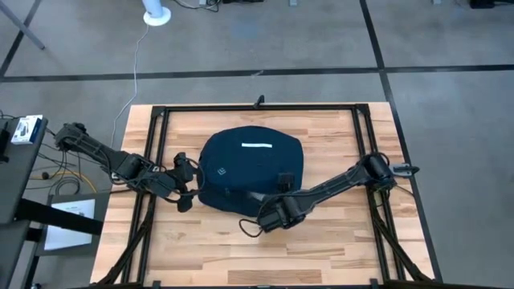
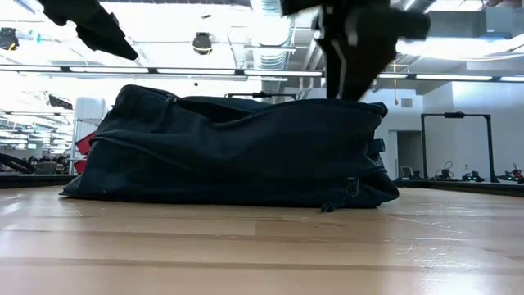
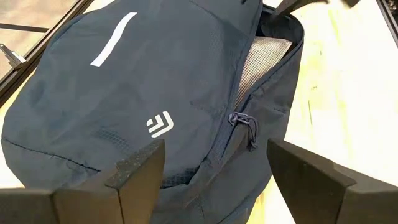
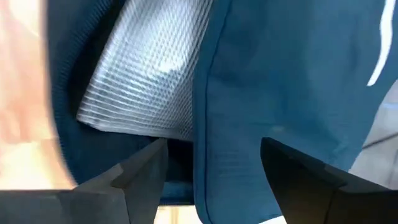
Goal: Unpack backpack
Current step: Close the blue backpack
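Unpacking has barely started, as far as these views tell. The backpack (image 1: 250, 167) lies flat at the middle of the wooden table (image 1: 321, 249), white stripe toward the far edge, and nothing from inside it rests on the boards around it. Its zip is already parted along the near edge: the left wrist view shows the opening gaping beside the zip pull (image 3: 242, 121), with pale mesh lining (image 3: 264, 59) visible inside.

The left gripper (image 1: 183, 181) sits just off the bag's left side, its fingers spread wide and holding nothing, aimed at the flank near the small white logo (image 3: 160, 124). The right gripper (image 1: 277, 183) reaches in from the right over the near-right edge of the bag, right at the open seam; its fingers are also spread, with the fabric lip and grey mesh between and beyond them, and no pinch made yet.

So the opening seems done, while the contents are still inside. What they are cannot be made out. Reaching in, lifting each item out and setting it on the table all remains.
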